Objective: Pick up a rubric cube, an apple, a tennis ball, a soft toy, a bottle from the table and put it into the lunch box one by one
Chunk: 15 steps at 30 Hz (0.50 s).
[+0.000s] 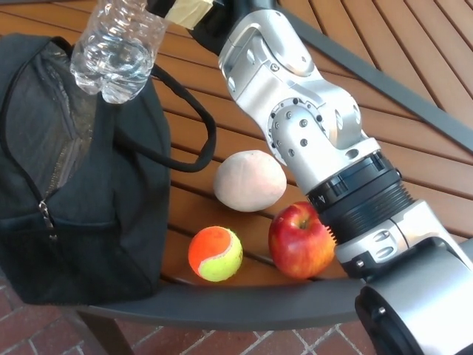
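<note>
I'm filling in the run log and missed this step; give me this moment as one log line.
right hand: holds bottle over lunch box | left hand: not in view | on table: soft toy, tennis ball, apple

One head camera looks steeply down, close over the table (414, 66).
</note>
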Motion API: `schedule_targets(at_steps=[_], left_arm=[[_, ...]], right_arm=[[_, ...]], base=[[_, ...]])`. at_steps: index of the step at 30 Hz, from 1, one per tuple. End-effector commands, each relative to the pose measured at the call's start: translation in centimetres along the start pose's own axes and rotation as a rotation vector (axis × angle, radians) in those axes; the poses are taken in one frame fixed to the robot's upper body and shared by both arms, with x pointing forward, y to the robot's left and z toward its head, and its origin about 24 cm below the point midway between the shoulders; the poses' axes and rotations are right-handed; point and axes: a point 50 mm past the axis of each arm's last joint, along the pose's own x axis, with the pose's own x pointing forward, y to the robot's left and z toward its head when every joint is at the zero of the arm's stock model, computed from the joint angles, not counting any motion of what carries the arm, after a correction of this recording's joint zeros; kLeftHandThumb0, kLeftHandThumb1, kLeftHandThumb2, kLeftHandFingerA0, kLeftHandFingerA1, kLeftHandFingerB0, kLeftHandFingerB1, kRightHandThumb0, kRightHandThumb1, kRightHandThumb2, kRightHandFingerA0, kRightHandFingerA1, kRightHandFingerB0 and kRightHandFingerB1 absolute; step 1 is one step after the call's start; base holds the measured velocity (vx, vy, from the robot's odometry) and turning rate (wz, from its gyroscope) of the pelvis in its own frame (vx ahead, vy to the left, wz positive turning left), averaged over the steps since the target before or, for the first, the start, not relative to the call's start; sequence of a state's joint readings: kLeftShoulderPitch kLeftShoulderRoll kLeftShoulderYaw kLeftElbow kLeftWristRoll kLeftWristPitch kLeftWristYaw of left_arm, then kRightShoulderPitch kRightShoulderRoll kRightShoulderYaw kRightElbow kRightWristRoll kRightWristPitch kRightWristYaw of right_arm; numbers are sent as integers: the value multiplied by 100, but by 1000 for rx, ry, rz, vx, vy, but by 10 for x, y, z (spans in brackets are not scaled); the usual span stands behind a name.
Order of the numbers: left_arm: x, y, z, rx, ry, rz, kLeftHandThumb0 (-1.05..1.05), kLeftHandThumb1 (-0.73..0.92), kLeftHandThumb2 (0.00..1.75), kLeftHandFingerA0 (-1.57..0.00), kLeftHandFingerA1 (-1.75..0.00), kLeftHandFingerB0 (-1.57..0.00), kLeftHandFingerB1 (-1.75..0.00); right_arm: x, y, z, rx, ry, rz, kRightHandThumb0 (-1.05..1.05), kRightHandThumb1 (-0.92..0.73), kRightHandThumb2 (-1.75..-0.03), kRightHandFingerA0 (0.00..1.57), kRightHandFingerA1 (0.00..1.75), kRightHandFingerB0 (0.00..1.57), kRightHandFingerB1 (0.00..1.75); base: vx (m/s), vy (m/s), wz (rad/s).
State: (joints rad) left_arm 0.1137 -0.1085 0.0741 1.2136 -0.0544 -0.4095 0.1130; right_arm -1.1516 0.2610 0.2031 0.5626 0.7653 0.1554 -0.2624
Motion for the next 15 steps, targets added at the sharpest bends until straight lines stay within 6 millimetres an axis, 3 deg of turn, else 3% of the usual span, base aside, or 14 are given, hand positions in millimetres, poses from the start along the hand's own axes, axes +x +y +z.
schedule_targets(at_steps=[1,15], left_arm=[[-8,-61,13,16,-100,-112,-60,78,63,-58,-76,-56,-58],[-6,-65,19,18,-101,-117,-60,78,63,-58,-76,-56,-58]], right_arm=[[-85,253,-40,446,260,782,-15,-26,-162,110,175,91,175],[-81,247,-39,441,256,779,-15,-26,-162,110,175,91,175]], base=[[0,0,0],[0,0,0]])
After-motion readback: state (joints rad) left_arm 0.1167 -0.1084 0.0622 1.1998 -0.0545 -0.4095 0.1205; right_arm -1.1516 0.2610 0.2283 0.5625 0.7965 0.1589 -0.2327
